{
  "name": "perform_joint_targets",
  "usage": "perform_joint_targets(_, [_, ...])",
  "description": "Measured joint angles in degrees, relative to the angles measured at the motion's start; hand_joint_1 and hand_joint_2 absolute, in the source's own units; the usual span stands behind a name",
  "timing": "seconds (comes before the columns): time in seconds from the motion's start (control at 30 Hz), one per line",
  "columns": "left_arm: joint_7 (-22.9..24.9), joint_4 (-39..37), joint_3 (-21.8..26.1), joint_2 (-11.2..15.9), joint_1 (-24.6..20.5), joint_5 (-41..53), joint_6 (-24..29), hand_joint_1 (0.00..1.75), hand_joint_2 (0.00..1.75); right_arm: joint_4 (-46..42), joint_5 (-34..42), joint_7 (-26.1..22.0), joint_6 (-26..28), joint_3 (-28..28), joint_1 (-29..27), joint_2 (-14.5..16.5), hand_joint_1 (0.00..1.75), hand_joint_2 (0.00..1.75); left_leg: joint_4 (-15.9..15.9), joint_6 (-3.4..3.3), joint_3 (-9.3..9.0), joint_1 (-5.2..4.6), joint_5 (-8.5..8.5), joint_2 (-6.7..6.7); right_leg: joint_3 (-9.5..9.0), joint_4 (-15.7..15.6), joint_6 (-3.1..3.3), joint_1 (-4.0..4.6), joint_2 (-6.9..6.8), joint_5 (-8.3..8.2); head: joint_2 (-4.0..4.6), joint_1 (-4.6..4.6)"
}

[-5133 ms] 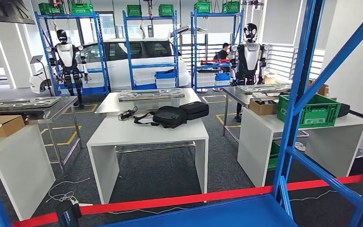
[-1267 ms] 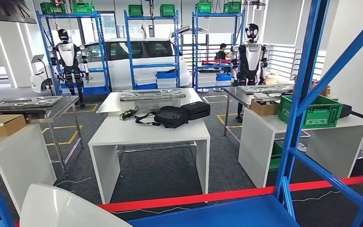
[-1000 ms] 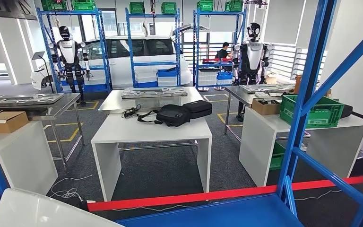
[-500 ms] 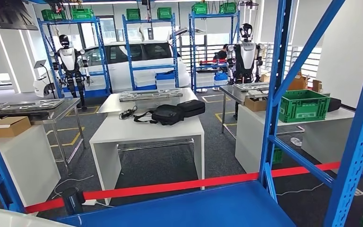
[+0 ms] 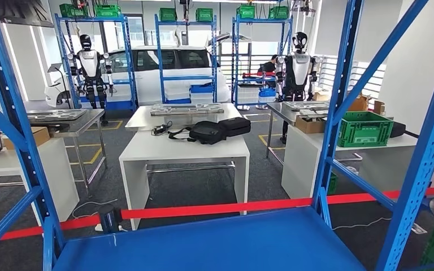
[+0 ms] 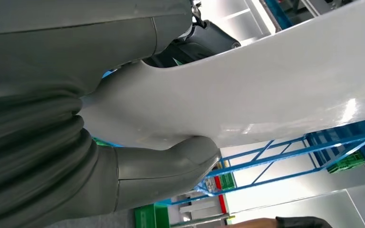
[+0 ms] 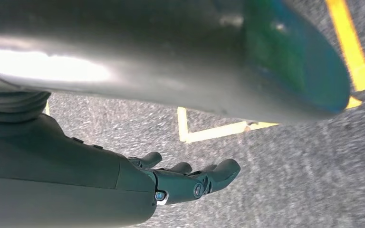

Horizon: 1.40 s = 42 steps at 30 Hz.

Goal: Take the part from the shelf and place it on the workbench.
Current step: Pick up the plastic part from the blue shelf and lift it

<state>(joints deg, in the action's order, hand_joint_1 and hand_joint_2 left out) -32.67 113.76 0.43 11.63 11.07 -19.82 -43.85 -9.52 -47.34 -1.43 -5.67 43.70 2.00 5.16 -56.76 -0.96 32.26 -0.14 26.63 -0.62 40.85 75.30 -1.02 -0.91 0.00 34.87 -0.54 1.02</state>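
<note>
My left hand (image 6: 123, 142) grips the white curved part (image 6: 266, 90), thumb pressed against its underside; the part is off the blue shelf (image 5: 215, 243). My right hand (image 7: 123, 185) holds nothing, fingers (image 7: 195, 178) loosely extended above grey carpet. Beyond the shelf stands a white counter (image 5: 186, 149) carrying black bags (image 5: 215, 130).

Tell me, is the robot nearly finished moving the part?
About halfway. Done: the left hand holds the white part, and the blue shelf in front is bare. Left: carrying it to a workbench; the white table stands beyond the red tape.
</note>
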Motion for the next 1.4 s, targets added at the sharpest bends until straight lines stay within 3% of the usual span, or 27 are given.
perform_joint_targets(0.03, [0.0, 0.1, 0.2, 0.0, 0.3, 0.1, 0.0, 1.75, 1.75, 0.0, 0.0, -0.2, 0.0, 0.0, 0.0, -0.1, 0.0, 0.0, -0.3, 0.1, 1.08, 0.01, -0.7, -0.01, -1.33, 0.2, -0.02, 0.02, -0.01, -1.34, -0.01, 0.03])
perform_joint_targets(0.1, [0.1, 0.3, 0.5, -0.1, 0.7, 0.1, -0.3, 1.75, 1.75, 0.0, 0.4, -0.5, 0.0, -0.1, 0.1, -0.2, 0.0, 0.0, -1.3, 0.49, 3.31, 0.08, -1.89, -0.02, -6.84, -5.3, 0.04, 0.0, -0.03, -3.75, -0.01, 0.1])
perform_joint_targets(0.17, [0.7, 0.1, 0.5, -0.4, 0.2, 0.1, -0.7, 1.75, 1.75, 0.0, 0.9, -0.1, 0.1, -0.1, 0.3, -0.4, 0.0, 0.0, -2.4, 1.1, 4.81, 0.03, -2.74, -0.02, -12.42, -13.3, 0.46, 0.2, -0.02, -2.45, -0.01, 0.1])
perform_joint_targets(0.2, [1.3, -0.1, 0.3, -0.7, -0.6, 0.1, -0.8, 1.75, 1.75, 0.0, 1.2, 0.3, 0.1, 0.0, 0.4, -0.4, 0.0, 0.0, -2.6, 1.44, 5.13, 0.0, -3.22, -0.02, -13.69, -15.6, 0.81, 0.35, 0.01, -1.47, -0.01, 0.11])
perform_joint_targets(0.23, [2.0, -0.5, 0.0, -1.0, -1.5, 0.1, -0.9, 1.75, 1.75, 0.0, 1.6, 0.7, 0.2, 0.0, 0.5, -0.4, 0.0, 0.0, -2.6, 1.82, 5.26, 0.0, -3.72, 0.0, -13.92, -16.6, 1.24, 0.53, 0.02, -1.19, -0.01, 0.09])
perform_joint_targets(0.3, [3.3, -1.1, -0.6, -1.6, -3.0, 0.3, -0.9, 1.75, 1.75, 0.0, 2.3, 1.5, 0.4, 0.1, 0.5, -0.4, 0.0, 0.0, -2.4, 2.52, 5.64, 0.15, -4.19, 0.12, -12.96, -16.6, 2.11, 0.45, -0.15, -2.38, 0.03, 0.11])
perform_joint_targets(0.37, [4.4, -1.4, -1.3, -2.0, -3.9, 0.5, -0.7, 1.75, 1.75, 0.0, 2.7, 2.6, 0.8, 0.3, 0.5, -0.3, 0.0, 0.0, -4.9, 3.21, 6.77, 0.35, -0.47, 0.28, -11.47, -16.8, 2.84, 0.17, -0.34, -4.04, 0.04, 0.03])
perform_joint_targets(0.43, [5.0, -1.9, -1.8, -2.3, -4.5, 0.5, -0.6, 1.75, 1.75, 0.0, 2.9, 3.3, 1.1, 0.6, 0.4, -0.3, 0.0, 0.0, -11.4, 3.89, 8.05, 0.61, 5.77, 0.36, -9.6, -16.8, 3.08, 0.11, -0.4, -5.62, 0.02, -0.08])
perform_joint_targets(0.47, [4.9, -2.1, -2.0, -2.4, -4.7, 0.4, -0.5, 1.75, 1.75, 0.0, 3.0, 3.4, 1.1, 0.8, 0.3, -0.3, 0.0, 0.0, -14.9, 4.16, 8.33, 0.73, 7.5, 0.35, -8.62, -16.7, 3.03, 0.1, -0.42, -6.4, 0.02, -0.12])
perform_joint_targets(0.5, [4.8, -2.4, -2.1, -2.4, -4.8, 0.3, -0.5, 1.75, 1.75, 0.0, 3.0, 3.4, 1.2, 0.9, 0.3, -0.3, 0.0, 0.0, -17.3, 4.34, 8.14, 0.84, 7.71, 0.35, -7.7, -16.7, 2.92, 0.09, -0.45, -7.13, 0.02, -0.14])
perform_joint_targets(0.57, [4.4, -2.8, -2.2, -2.4, -4.8, 0.3, -0.6, 1.75, 1.75, 0.0, 3.1, 3.2, 1.2, 1.2, 0.2, -0.2, 0.0, 0.0, -16.9, 4.5, 5.26, 1.08, 4.98, 0.36, -5.74, -16.4, 2.54, 0.02, -0.5, -8.58, 0.01, -0.17])
perform_joint_targets(0.6, [4.3, -2.9, -2.2, -2.5, -4.8, 0.5, -0.7, 1.75, 1.75, 0.0, 3.0, 3.2, 1.2, 1.2, 0.2, -0.2, 0.0, 0.0, -13.8, 4.53, 2.34, 1.22, 3.81, 0.4, -4.92, -16.2, 2.27, -0.02, -0.5, -9.24, 0.01, -0.18])
perform_joint_targets(0.67, [4.3, -3.0, -2.4, -2.7, -5.0, 1.0, -0.8, 1.75, 1.75, 0.0, 3.0, 3.3, 1.3, 1.3, 0.2, -0.2, 0.0, 0.0, -5.2, 4.23, -4.23, 1.16, 4.57, 0.66, -3.81, -15.9, 1.55, -0.01, -0.4, -10.37, 0.0, -0.22])
perform_joint_targets(0.73, [4.5, -3.0, -2.6, -3.1, -5.2, 1.6, -0.8, 1.75, 1.75, 0.0, 2.9, 3.2, 1.4, 1.3, 0.2, -0.2, 0.0, 0.0, -0.4, 3.34, -7.05, 0.78, 6.08, 0.89, -3.62, -16.1, 0.79, -0.01, -0.32, -11.52, 0.01, -0.22])
perform_joint_targets(0.8, [4.6, -3.2, -2.8, -3.3, -5.2, 1.9, -0.9, 1.75, 1.75, 0.0, 2.8, 2.8, 1.3, 1.4, 0.0, -0.2, 0.0, 0.0, -0.1, 2.02, -6.16, 0.57, 5.29, 0.73, -3.44, -16.3, 0.03, -0.25, -0.2, -12.11, 0.02, -0.15])
perform_joint_targets(0.83, [4.6, -3.3, -2.9, -3.3, -5.3, 1.9, -0.9, 1.75, 1.75, 0.0, 2.6, 2.7, 1.2, 1.4, -0.1, -0.1, 0.0, 0.0, -0.2, 1.35, -5.56, 0.52, 4.69, 0.57, -3.03, -15.6, -0.26, -0.38, -0.13, -10.98, 0.02, -0.11])
perform_joint_targets(0.87, [4.4, -3.6, -3.0, -3.2, -5.4, 1.8, -1.0, 1.75, 1.75, 0.0, 2.4, 2.7, 1.1, 1.4, -0.2, -0.1, 0.0, 0.0, -0.1, 0.75, -4.84, 0.53, 4.01, 0.41, -2.39, -13.8, -0.45, -0.44, -0.07, -8.72, 0.02, -0.07])
perform_joint_targets(0.93, [4.3, -4.3, -3.3, -2.9, -5.6, 1.2, -1.2, 1.75, 1.75, 0.0, 2.0, 2.9, 1.0, 1.4, -0.2, 0.0, 0.0, 0.0, -0.2, 0.1, -3.11, 0.35, 2.57, 0.25, -0.7, -7.3, -0.52, -0.33, -0.04, -2.47, 0.02, 0.03])
perform_joint_targets(0.97, [4.2, -4.7, -3.4, -2.8, -5.8, 1.0, -1.2, 1.75, 1.75, 0.0, 1.9, 2.9, 1.0, 1.4, -0.2, 0.0, 0.0, 0.0, -0.3, -0.01, -2.13, 0.19, 1.81, 0.22, -0.05, -3.6, -0.47, -0.19, -0.03, -0.4, 0.01, 0.07])
perform_joint_targets(1.0, [4.2, -5.1, -3.6, -2.7, -5.8, 1.0, -1.2, 1.75, 1.75, 0.0, 1.8, 3.0, 1.1, 1.4, -0.2, 0.0, 0.0, 0.0, -0.5, -0.05, -1.08, 0.05, 1.06, 0.19, 0.1, -0.7, -0.36, 0.01, -0.01, 0.25, 0.01, 0.09])
perform_joint_targets(1.07, [4.2, -5.8, -3.7, -2.5, -6.0, 0.9, -1.2, 1.75, 1.75, 0.0, 1.7, 3.0, 1.1, 1.4, -0.1, 0.0, 0.0, 0.0, -1.2, 0.01, 1.09, -0.16, -0.27, 0.16, -2.17, -0.2, 0.05, 0.39, 0.0, -2.09, 0.01, 0.14])
perform_joint_targets(1.1, [4.1, -6.0, -3.7, -2.4, -6.0, 0.9, -1.2, 1.75, 1.75, 0.0, 1.7, 3.0, 1.1, 1.4, -0.1, 0.0, 0.0, 0.0, -1.6, 0.12, 2.09, -0.21, -0.79, 0.15, -4.79, -3.0, 0.33, 0.55, 0.0, -3.63, 0.02, 0.17])
perform_joint_targets(1.13, [4.1, -6.2, -3.8, -2.3, -6.1, 0.9, -1.2, 1.75, 1.75, 0.0, 1.7, 3.0, 1.1, 1.4, -0.1, 0.0, 0.0, 0.0, -2.0, 0.29, 2.93, -0.29, -1.22, 0.12, -7.97, -7.2, 0.7, 0.72, 0.0, -4.0, 0.01, 0.2])
perform_joint_targets(1.2, [4.1, -6.4, -3.8, -2.2, -6.3, 0.8, -1.2, 1.75, 1.75, 0.0, 1.7, 3.0, 1.1, 1.4, 0.1, -0.1, 0.0, 0.0, -2.6, 0.82, 3.91, -0.4, -2.03, 0.02, -12.73, -14.5, 1.41, 1.04, 0.05, -2.81, 0.01, 0.21])
perform_joint_targets(1.27, [4.1, -6.7, -3.9, -1.8, -6.4, 0.3, -1.1, 1.75, 1.75, 0.0, 1.8, 2.9, 1.0, 1.4, 0.1, -0.1, 0.0, 0.0, -2.6, 1.47, 4.19, -0.38, -3.0, -0.07, -13.5, -16.9, 2.03, 1.27, 0.09, -2.22, 0.01, 0.19])
perform_joint_targets(1.33, [3.6, -7.0, -4.0, -0.9, -6.4, -0.4, -0.8, 1.75, 1.75, 0.0, 1.8, 2.4, 0.7, 1.4, 0.0, 0.0, 0.0, 0.0, -2.8, 2.14, 4.74, -0.28, -2.84, 0.08, -12.51, -17.1, 2.74, 1.07, -0.14, -3.43, 0.01, 0.14])
perform_joint_targets(1.4, [3.0, -7.4, -4.1, 0.3, -6.4, -1.0, -0.7, 1.75, 1.75, 0.0, 1.8, 1.6, 0.3, 1.4, 0.0, 0.0, 0.0, 0.0, -6.0, 2.91, 6.01, -0.08, 1.44, 0.34, -11.01, -17.3, 3.36, 0.73, -0.4, -4.98, 0.01, 0.03])
